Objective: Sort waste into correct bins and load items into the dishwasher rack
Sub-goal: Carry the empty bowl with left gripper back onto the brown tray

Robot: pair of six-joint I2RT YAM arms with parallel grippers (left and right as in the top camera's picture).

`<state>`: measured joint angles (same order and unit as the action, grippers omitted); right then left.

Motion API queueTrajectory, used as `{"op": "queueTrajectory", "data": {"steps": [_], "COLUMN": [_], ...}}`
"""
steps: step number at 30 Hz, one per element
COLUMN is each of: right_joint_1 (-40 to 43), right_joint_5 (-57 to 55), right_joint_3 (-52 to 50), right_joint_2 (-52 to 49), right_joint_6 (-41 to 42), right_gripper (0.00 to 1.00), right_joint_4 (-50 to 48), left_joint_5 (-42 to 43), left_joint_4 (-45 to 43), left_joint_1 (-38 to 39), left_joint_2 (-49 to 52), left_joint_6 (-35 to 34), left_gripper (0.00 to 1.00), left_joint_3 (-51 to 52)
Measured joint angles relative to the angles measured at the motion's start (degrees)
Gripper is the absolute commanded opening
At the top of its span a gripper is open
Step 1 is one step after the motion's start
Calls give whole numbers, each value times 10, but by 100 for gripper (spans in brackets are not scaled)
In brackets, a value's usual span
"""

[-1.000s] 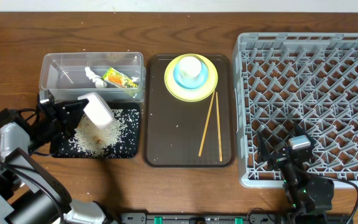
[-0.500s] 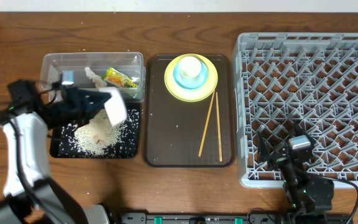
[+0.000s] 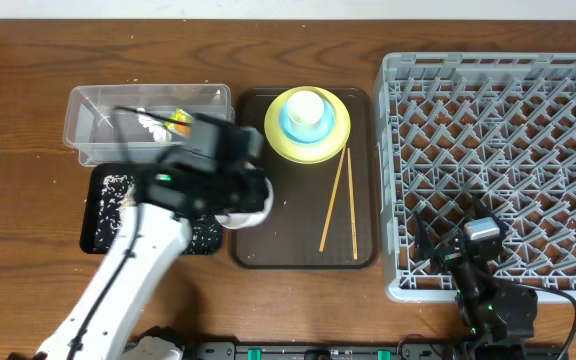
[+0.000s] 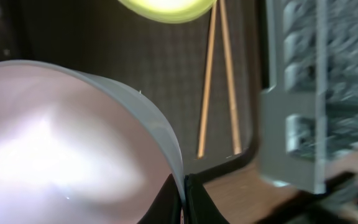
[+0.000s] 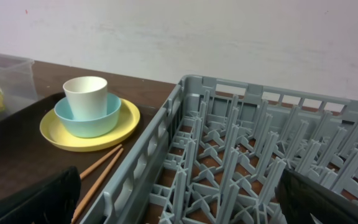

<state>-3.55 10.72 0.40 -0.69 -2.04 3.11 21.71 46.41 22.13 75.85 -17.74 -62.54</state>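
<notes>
My left gripper (image 3: 230, 185) is shut on the rim of the white bowl (image 3: 251, 207) and holds it over the left edge of the dark brown tray. In the left wrist view the bowl (image 4: 73, 137) fills the left side, its rim pinched between my fingers (image 4: 184, 194). Rice grains (image 3: 116, 188) lie on the black tray (image 3: 92, 218). The wrapper (image 3: 178, 120) and the paper scrap (image 3: 149, 123) lie in the clear tub (image 3: 83, 130). The white cup (image 3: 305, 105) sits in the blue bowl (image 3: 320, 128) on the yellow plate (image 3: 308, 150). Two chopsticks (image 3: 334, 200) lie beside it. My right gripper (image 5: 179, 202) is open over the front left of the grey rack (image 3: 498, 150).
The dark brown serving tray (image 3: 293, 235) lies between the black tray and the rack. The rack's near wall (image 5: 148, 162) stands close to the chopsticks (image 5: 101, 163). Bare wooden table shows at the far left and along the front edge.
My left arm has swung right with the white bowl, from over the black tray to the brown tray's left edge. The rice stayed on the black tray. The right arm has not moved.
</notes>
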Motion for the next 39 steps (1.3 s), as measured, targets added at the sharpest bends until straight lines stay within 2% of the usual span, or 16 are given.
{"op": "queueTrajectory", "data": {"steps": [4, 7, 18, 22, 33, 37, 39], "right_joint_1": [0, 0, 0, 0, 0, 0, 0], "right_joint_5": [0, 0, 0, 0, 0, 0, 0], "right_joint_3": [0, 0, 0, 0, 0, 0, 0], "right_joint_2": [0, 0, 0, 0, 0, 0, 0], "right_joint_6": [0, 0, 0, 0, 0, 0, 0], "right_gripper": [99, 99, 99, 99, 99, 99, 99], "right_joint_4": [0, 0, 0, 0, 0, 0, 0], "left_joint_5": [-92, -130, -165, -174, -187, -187, -188], "left_joint_4": [-3, -17, -76, -80, -70, -67, -61], "left_joint_1": [83, 120, 169, 169, 156, 118, 94], "left_joint_2": [38, 76, 181, 183, 169, 116, 82], "left_joint_6": [-21, -31, -48, -46, -50, -48, -49], "left_gripper": [6, 6, 7, 32, 43, 57, 60], "left_joint_3": [2, 2, 3, 3, -2, -24, -40]}}
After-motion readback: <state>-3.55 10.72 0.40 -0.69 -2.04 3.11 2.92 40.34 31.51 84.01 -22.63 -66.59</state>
